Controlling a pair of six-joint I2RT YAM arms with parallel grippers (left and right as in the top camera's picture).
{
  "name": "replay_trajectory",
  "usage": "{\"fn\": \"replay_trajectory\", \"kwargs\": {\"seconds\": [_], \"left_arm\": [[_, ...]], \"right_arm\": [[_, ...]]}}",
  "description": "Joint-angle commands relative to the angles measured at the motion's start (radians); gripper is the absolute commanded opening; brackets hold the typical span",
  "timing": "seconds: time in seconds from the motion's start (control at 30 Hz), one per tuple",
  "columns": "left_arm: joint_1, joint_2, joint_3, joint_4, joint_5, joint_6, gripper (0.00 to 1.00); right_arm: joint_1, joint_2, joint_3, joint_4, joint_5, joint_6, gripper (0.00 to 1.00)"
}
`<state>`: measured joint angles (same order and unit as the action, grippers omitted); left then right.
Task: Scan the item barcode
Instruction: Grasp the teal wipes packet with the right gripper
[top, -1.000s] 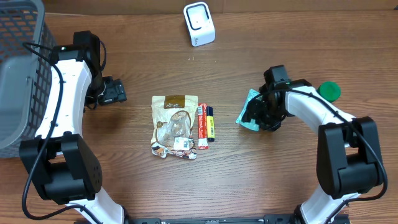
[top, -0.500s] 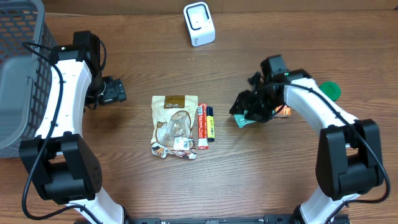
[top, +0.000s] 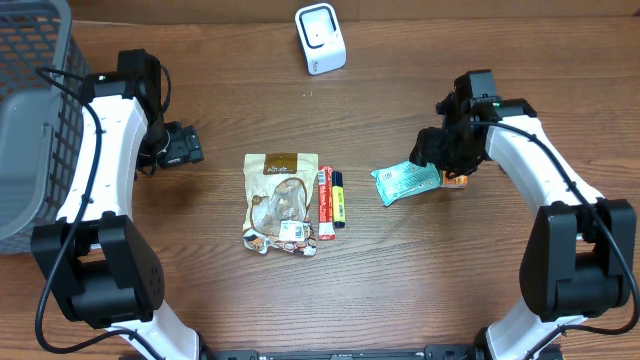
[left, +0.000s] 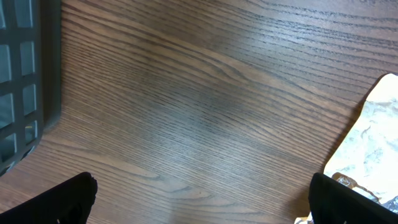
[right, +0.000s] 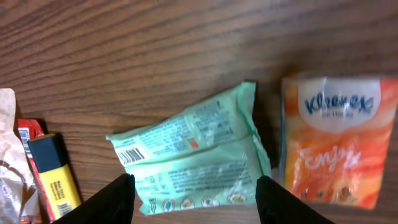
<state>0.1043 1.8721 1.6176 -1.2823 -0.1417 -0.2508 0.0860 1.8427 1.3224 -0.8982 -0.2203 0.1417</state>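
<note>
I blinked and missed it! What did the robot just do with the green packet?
The right gripper let go of the green packet, now lying flat, barcode up, and drew back toward the right, open. An orange tissue pack came into view. The left gripper, snack bag and scanner stayed put.

My left arm (top: 105, 150) reaches forward along my left side, bent at the elbow, with the wrist turned in toward the middle. My left gripper (top: 180, 147) hovers well above the table at its end, jaws spread as wide as they go. In its wrist view only the dark tips of the fingers (left: 68, 200) show, one in each bottom corner. My right arm (top: 530, 170) stretches forward from my right, forearm angled inward and wrist bent down. My right gripper (top: 441, 152) points downward with its jaws parted, the two fingertips (right: 106, 202) standing apart at the lower edge of its wrist view.
</note>
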Motion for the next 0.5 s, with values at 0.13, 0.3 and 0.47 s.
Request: {"fn": "replay_trajectory", "kwargs": {"seconds": [0.13, 0.3, 0.47], "left_arm": [[-0.006, 0.007, 0.012, 0.002, 0.004, 0.019, 1.00], [-0.006, 0.007, 0.012, 0.002, 0.004, 0.019, 1.00], [-0.006, 0.007, 0.012, 0.002, 0.004, 0.019, 1.00]], "right_arm": [[0.003, -0.012, -0.073, 0.041, 0.038, -0.040, 0.63], [0.003, -0.012, -0.149, 0.114, 0.090, -0.039, 0.63], [0.003, -0.012, -0.225, 0.195, 0.084, -0.039, 0.63]]}}
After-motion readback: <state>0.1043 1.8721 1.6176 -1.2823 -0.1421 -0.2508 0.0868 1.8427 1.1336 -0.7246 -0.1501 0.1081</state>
